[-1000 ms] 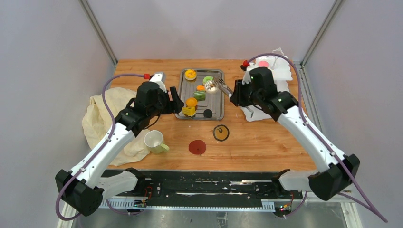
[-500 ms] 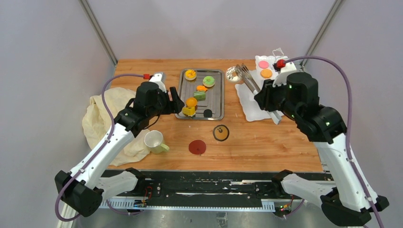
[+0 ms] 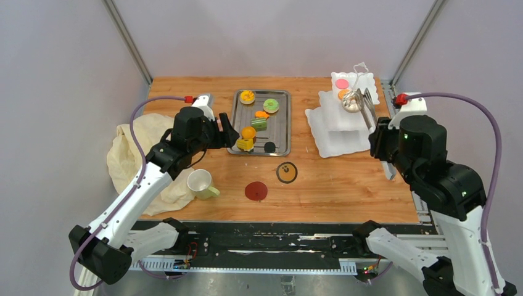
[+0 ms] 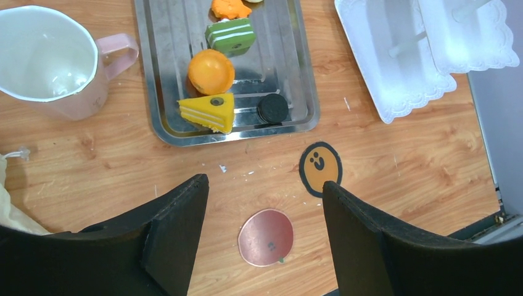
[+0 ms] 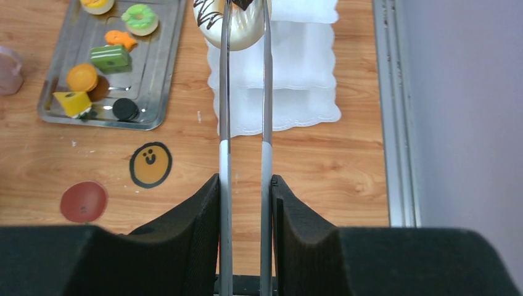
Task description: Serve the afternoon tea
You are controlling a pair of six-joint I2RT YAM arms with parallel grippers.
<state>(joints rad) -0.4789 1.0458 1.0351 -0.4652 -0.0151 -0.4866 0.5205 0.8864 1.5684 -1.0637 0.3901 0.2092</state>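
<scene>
My right gripper (image 5: 245, 182) is shut on the metal tongs (image 5: 226, 92). The tongs pinch a cream pastry with chocolate drizzle (image 5: 240, 28) above the white tiered stand (image 5: 296, 80), near its upper tier (image 3: 354, 86). A pink disc (image 3: 341, 83) and an orange tart (image 3: 341, 94) lie on that tier. My left gripper (image 4: 265, 191) is open and empty, hovering at the left edge of the steel tray (image 4: 154, 92). A pink mug (image 4: 43, 61) stands left of the tray.
The tray holds a green donut (image 3: 270, 105), an orange tart (image 3: 247, 96), a yellow wedge (image 4: 208, 112), a green slice (image 4: 230, 35) and a black cookie (image 4: 272, 108). A pale mug (image 3: 200, 183) sits by a cream cloth (image 3: 132, 151).
My right arm has swung right and up, carrying the tongs and the cream pastry from over the tray to over the stand. The left arm has stayed put.
</scene>
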